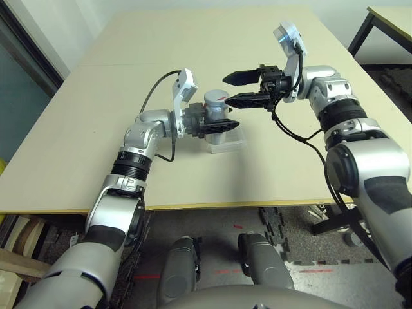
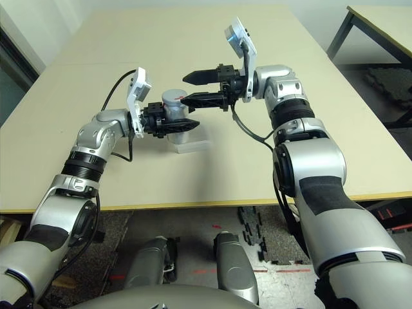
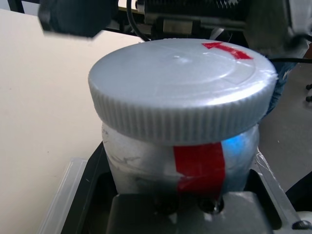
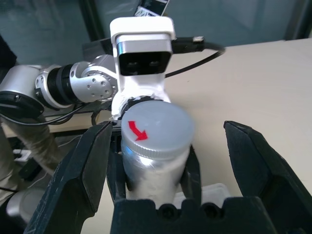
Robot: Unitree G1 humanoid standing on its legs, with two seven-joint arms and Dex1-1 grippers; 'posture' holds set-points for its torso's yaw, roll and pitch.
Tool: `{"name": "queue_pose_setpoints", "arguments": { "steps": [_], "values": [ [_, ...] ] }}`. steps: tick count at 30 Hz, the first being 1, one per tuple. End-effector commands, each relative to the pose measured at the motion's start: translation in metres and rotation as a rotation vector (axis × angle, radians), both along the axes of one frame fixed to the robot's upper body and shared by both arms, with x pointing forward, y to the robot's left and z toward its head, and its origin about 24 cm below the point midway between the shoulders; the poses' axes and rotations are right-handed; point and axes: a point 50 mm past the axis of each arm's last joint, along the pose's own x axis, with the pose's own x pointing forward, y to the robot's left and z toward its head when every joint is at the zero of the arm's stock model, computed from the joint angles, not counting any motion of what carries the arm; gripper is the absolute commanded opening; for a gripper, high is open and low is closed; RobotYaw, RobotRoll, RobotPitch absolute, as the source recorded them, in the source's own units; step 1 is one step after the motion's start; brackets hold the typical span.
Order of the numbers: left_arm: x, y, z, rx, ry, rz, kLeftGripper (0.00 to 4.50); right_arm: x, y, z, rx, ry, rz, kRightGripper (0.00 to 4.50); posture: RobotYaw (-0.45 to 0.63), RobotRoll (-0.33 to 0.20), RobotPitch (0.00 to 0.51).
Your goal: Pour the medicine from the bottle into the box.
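The pale desk (image 1: 96, 129) fills most of the head views, and both silver arms reach over it toward the middle. The left arm (image 1: 138, 145) stretches forward from the lower left with its elbow low and its wrist bent inward, so that the left pincer (image 1: 215, 123) lies level and points to the robot's right. The right arm (image 1: 347, 129) comes in from the right side, rising from a bulky upper arm to a raised wrist that is turned sharply inward, and the right pincer (image 1: 241, 89) points level to the robot's left, a little higher than the other one. The left pincer is pinching the bottle (image 1: 217, 106), its black fingers (image 1: 222, 125) clamped on the silver-grey body below the cap (the red stripe shows on the label in the left wrist view). The bottle stands upright, held just above the box (image 1: 225, 144), which rests on the desk directly under it. The ribbed grey cap (image 3: 183, 105) sits on the bottle, with a red arrow (image 4: 136, 130) on its flat top. The right pincer is spread wide; in the right wrist view its two fingers (image 4: 78, 180) stand on either side of the cap, apart from it, touching nothing.
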Motion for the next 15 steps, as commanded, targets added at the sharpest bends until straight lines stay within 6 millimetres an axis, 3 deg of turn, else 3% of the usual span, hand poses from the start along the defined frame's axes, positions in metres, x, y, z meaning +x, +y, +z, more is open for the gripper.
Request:
{"name": "queue_pose_setpoints", "arguments": {
  "steps": [1,15],
  "values": [
    [0.0014,-0.0023,0.0023,0.024,-0.014,-0.011,2.71,-0.0010,0.0068,0.0057,-0.013,-0.017,0.028,4.50,-0.18,0.000,0.089],
    [-0.0003,-0.0049,0.0030,0.018,-0.017,-0.019,2.71,-0.0020,0.0146,-0.0007,-0.012,-0.001,0.048,4.50,-0.18,0.000,0.094]
  ]
}}
